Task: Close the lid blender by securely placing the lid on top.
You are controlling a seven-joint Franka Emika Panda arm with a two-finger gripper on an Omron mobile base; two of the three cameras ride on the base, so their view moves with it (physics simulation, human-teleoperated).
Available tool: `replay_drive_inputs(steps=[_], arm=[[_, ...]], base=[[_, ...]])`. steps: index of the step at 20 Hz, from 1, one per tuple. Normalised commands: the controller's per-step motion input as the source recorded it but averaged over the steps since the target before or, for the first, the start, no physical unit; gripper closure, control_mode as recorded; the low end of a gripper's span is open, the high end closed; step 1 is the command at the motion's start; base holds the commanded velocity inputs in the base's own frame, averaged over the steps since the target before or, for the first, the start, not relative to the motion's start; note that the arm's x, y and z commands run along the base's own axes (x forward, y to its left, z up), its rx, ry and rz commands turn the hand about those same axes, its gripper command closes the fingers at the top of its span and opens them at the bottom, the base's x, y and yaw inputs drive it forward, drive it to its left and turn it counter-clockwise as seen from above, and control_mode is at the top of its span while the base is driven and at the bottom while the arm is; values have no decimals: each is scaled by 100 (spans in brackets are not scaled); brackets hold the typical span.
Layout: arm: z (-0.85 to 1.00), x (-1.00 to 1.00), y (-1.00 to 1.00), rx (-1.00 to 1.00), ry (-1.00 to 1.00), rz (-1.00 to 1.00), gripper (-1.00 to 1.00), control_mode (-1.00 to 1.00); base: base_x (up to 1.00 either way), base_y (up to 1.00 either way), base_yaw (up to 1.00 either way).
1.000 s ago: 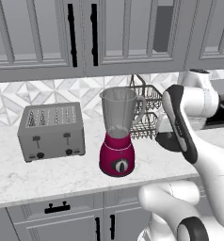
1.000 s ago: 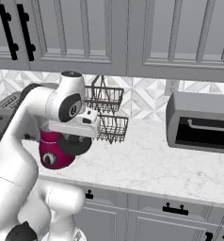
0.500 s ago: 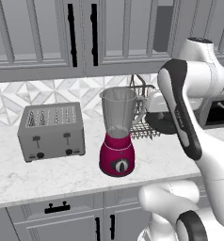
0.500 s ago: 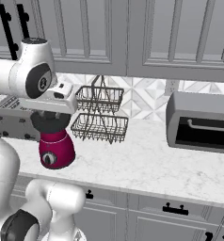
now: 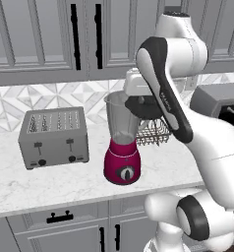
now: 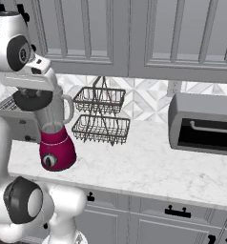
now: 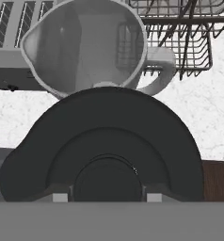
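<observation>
lid (image 7: 104, 141) over blender (image 5: 122, 142) (base hidden)

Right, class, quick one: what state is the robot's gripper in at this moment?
Gripper: closed on the lid, held beside and just above the blender jar's open mouth.

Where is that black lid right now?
The lid hangs in the gripper near the blender jar's open mouth, not yet seated, with the wire basket rack alongside.
</observation>
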Motion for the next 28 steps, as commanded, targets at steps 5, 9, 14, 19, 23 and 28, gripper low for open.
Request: replay_drive_inputs(steps=[5,9,14,19,23,28], arm=[[3,55,4,0,-3,0,100,-100],[0,59,5,0,0,0,100,-100],[0,47,17,0,0,-3,100,-100],[-4,33,17,1,0,0,100,-100],[-6,45,16,1,0,0,100,-100],[-28,38,7,0,0,0,100,-100]], base=[[0,0,0],[0,0,0],[0,0,0],[0,0,0],[0,0,0],[0,0,0]])
